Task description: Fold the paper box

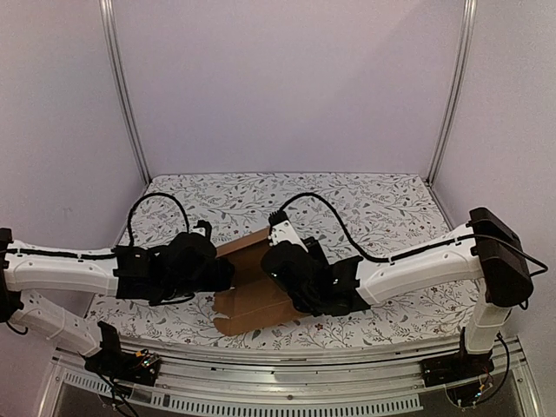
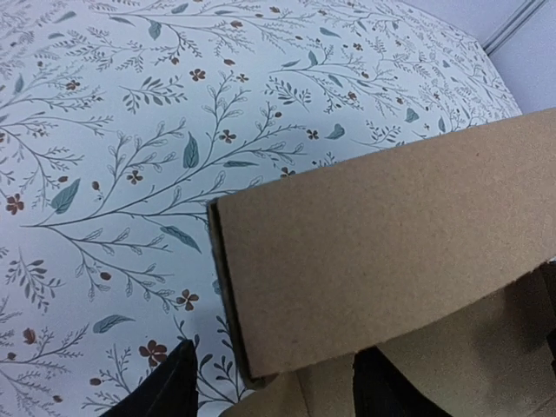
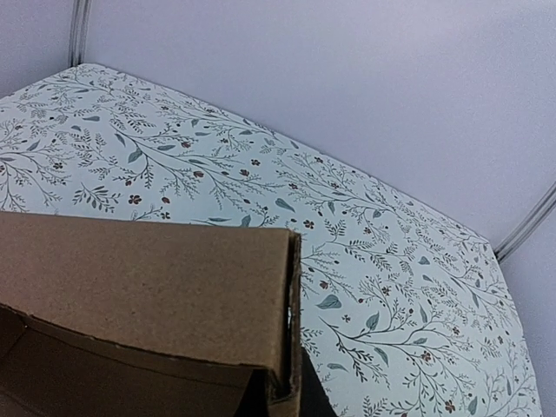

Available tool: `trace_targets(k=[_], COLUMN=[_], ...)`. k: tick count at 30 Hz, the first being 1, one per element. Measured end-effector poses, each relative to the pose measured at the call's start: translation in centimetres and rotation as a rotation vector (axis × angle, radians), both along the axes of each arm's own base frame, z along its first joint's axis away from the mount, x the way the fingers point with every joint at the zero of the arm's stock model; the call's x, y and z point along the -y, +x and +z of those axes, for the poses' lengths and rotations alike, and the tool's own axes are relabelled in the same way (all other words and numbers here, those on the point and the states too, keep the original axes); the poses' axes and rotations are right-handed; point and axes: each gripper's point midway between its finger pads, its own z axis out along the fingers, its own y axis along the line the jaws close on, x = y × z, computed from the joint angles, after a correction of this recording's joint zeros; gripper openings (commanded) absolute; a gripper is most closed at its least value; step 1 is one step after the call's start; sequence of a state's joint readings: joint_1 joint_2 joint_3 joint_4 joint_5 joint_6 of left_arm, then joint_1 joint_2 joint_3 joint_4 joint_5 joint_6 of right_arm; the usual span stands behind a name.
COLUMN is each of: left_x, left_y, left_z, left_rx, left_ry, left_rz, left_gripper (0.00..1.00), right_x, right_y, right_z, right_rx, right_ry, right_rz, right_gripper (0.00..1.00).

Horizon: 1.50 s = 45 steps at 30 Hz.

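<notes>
The jaws of the left gripper [image 2: 280,398] stand apart in its wrist view, one dark finger [image 2: 169,391] low on the left and the other low on the right, with brown cardboard filling the gap between them; whether they pinch that cardboard or merely straddle it I cannot tell. From above, this gripper sits at the left side of the paper box [image 1: 254,300], which lies close to the near edge of the floral-patterned surface [image 1: 373,204], roughly midway between its left and right edges and reaching back toward the middle. The box is no longer a flat sheet: a long side panel [image 2: 382,252] is raised off the surface, its cut end showing as a dark corrugated edge, and further cardboard sits below and behind it. On the right, the right gripper [image 1: 294,280] presses in against the other side of the box, and its wrist view shows a standing wall [image 3: 148,269] meeting a corner, with a hollow interior below. Its dark jaws show at the bottom centre there, closed on the end of the cardboard wall. By my judgement the task is partway: the long walls look formed, but the cardboard seen from above is still splayed and open, so the end flaps and the closing fold seem left to do.
</notes>
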<state>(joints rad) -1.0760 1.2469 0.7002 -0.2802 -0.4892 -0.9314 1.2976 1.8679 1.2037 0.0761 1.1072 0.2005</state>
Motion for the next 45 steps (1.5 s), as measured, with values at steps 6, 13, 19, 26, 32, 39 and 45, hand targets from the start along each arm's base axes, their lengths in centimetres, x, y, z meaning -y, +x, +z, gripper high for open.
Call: trace_targets(k=[6,13,19,26,32,39,45], left_x=[-3.0,-4.4,-3.7,-0.1,3.7,8.2,9.2], left_y=[-1.1,-2.5,-2.5,-0.5,1.7,3.1,4.6], left_z=[1.2,4.3,7.2,8.0,7.1,7.1,5.5], left_rx=[0.013,0.06,0.125,0.139,0.103,0.088,0.068], left_ry=[0.021,-0.002,-0.004,-0.017,-0.065,-0.111,-0.126], left_rz=[0.019,-0.064,-0.148,-0.25,-0.337,-0.434,-0.426], left_gripper=[0.66,0.71,0.7,0.59,0.51,0.3,0.01], right_x=[0.4,1.5,2.2,0.3,-2.0,-3.6,-3.8], right_y=[1.0,1.5,1.4,1.1,0.8,0.4,0.9], right_z=[-1.5,-5.8,-7.5,-7.4,-7.3,-10.3,-10.5], right_rx=[-0.042,-0.146,-0.214,-0.216,-0.142,-0.123,-0.081], right_ry=[0.012,-0.003,0.045,0.127,0.204,0.216,0.26], right_rz=[0.022,0.103,0.236,0.45,0.611,0.692,0.705], right_gripper=[0.0,0.0,0.0,0.0,0.0,0.0,0.0])
